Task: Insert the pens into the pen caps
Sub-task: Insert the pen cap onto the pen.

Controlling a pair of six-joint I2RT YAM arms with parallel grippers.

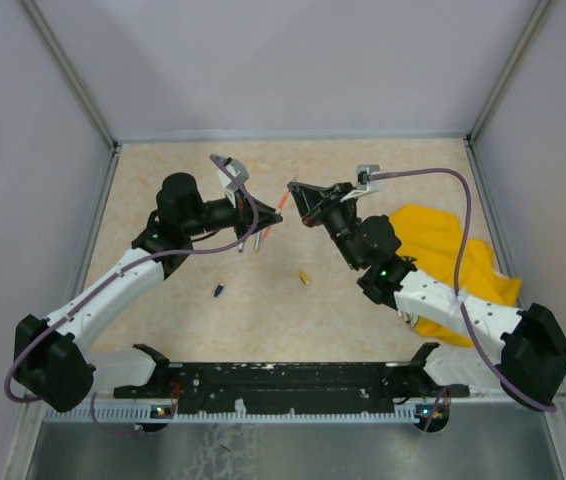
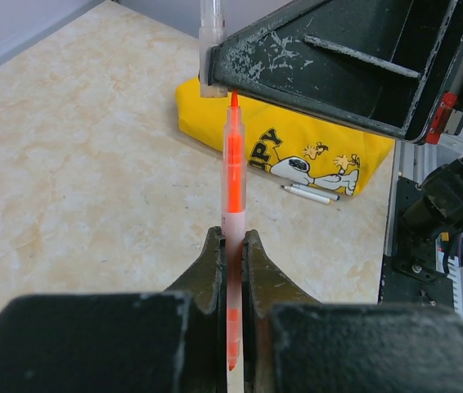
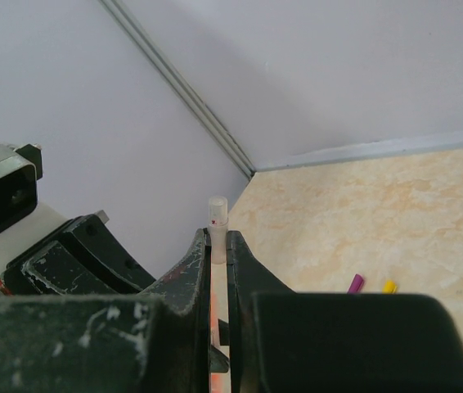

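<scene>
We see our left pincer (image 2: pixel 233 239) clamped on an orange pen (image 2: pixel 233 164), its tip just beside the pale cap (image 3: pixel 218 214) pinched in our right pincer (image 3: pixel 218 239), above the tabletop (image 1: pixel 413 170), where a yellow cap (image 1: pixel 305 277) and a dark blue cap (image 1: pixel 219 291) lie apart.

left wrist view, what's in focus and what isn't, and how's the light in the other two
Left wrist: the pen and the cloth print are sharp, the housing of the left gripper is a dark blur. Right wrist: the pale tube is fairly crisp, the fingers holding it slightly soft. Top external: even, soft light, faint shadows, no strong glare.
</scene>
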